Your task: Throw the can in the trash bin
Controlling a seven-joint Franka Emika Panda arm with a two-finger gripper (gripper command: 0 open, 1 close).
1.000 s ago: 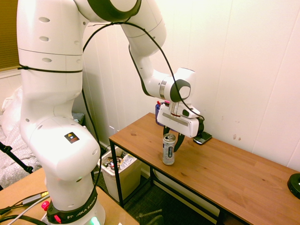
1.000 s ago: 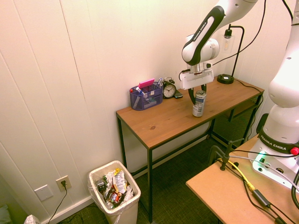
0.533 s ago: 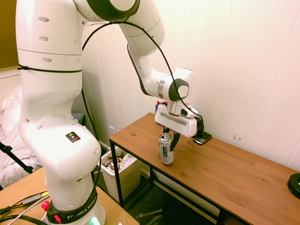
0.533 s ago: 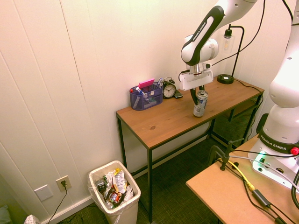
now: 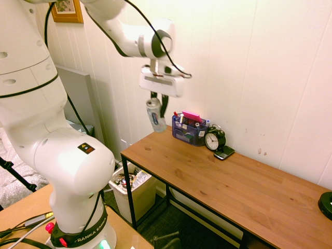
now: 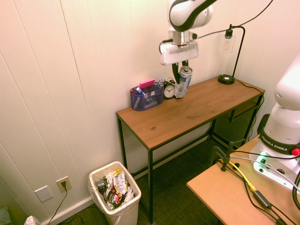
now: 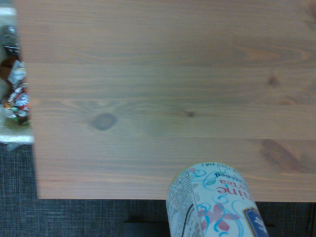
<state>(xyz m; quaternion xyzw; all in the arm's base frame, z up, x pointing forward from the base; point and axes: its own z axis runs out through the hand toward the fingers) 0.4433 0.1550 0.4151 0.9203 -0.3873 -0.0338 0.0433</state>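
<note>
The trash bin point(image 6: 115, 197) sits on the floor by the wall, far below the gripper and off to its side, past the end of the table. It is a small cream-white box with no lid on it. It is full of crumpled wrappers and other rubbish. In the first outside view the trash bin point(image 5: 136, 192) peeks out from under the near end of the table, low down below the gripper.

The wooden table point(image 6: 187, 115) stands under the gripper. It has thin black legs. A blue desk organiser point(image 6: 146, 97) with pens and a pink thing in it sits on the table, below the gripper and a little to its side, close to the wall. A small black alarm clock point(image 6: 169, 89) stands just beside the organiser, nearer the wall than the gripper. A black desk lamp point(image 6: 228, 56) stands at the far end of the table, well apart from the gripper.

The gripper point(image 6: 181, 70) hangs high in the air over the table and points down. Its two dark fingers are pinching the can point(image 6: 183, 81) near its top. The can hangs under the gripper, tilted a bit, and it is well clear of the table top. In the first outside view the gripper point(image 5: 157, 99) holds the can point(image 5: 155, 115) up in the air, to the left of the organiser point(image 5: 190, 130) and the clock point(image 5: 213, 140).

In the wrist view the can point(image 7: 217, 203) shows close up, with the table's wood grain point(image 7: 163, 94) far under it.
</note>
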